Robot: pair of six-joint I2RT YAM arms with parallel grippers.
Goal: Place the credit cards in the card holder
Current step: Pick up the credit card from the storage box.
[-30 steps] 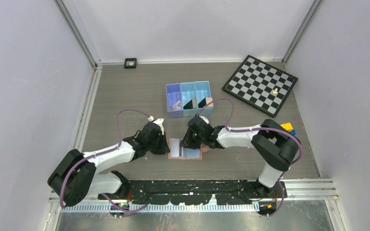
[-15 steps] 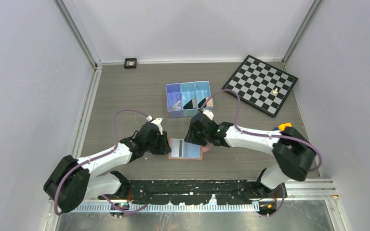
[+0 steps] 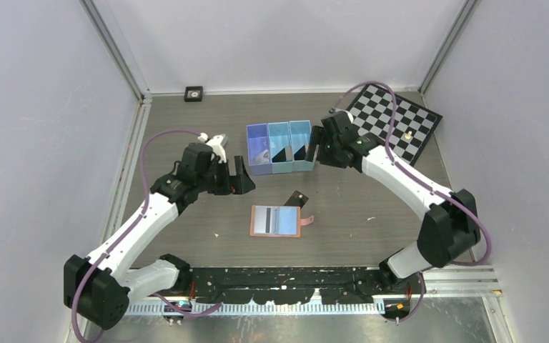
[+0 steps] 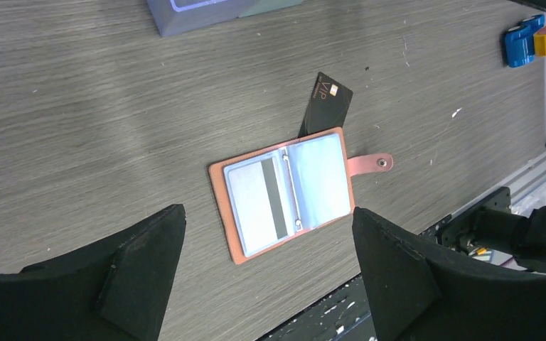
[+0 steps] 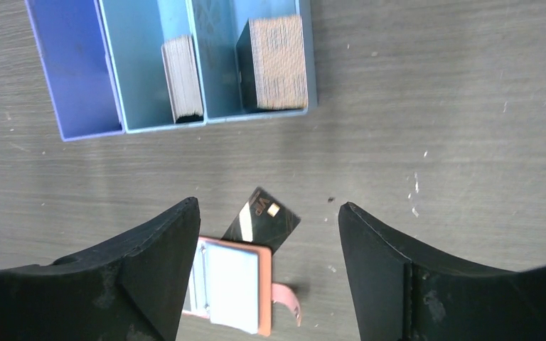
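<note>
**A:** Which step is this looking like?

**B:** Between cards, I'd judge. The card holder [image 3: 277, 220] is lying open on the worktop [image 3: 186, 136], lining up, near the arms' bases. A striped card [image 4: 263, 206] is sitting in its left pocket. A black card [image 3: 297, 198] is lying loose, touching the holder's far right corner and not pocketed.

**A:** And the arms?

**B:** The left fingers [image 4: 135, 256] are hanging spread wide, gripping nothing. The right fingers [image 5: 149, 249] are spread too, hovering by the right end of the blue bin [image 3: 257, 130].

**A:** How is everything pointing?

**B:** The holder's long axis is running left to right, with its snap tab [image 4: 373, 163] pointing right. The loose card is slanting from near-left to far-right, chip side up.

**A:** What's next?

**B:** Probably pinching that thin card by an edge, then lining it up with a pocket mouth.
</note>
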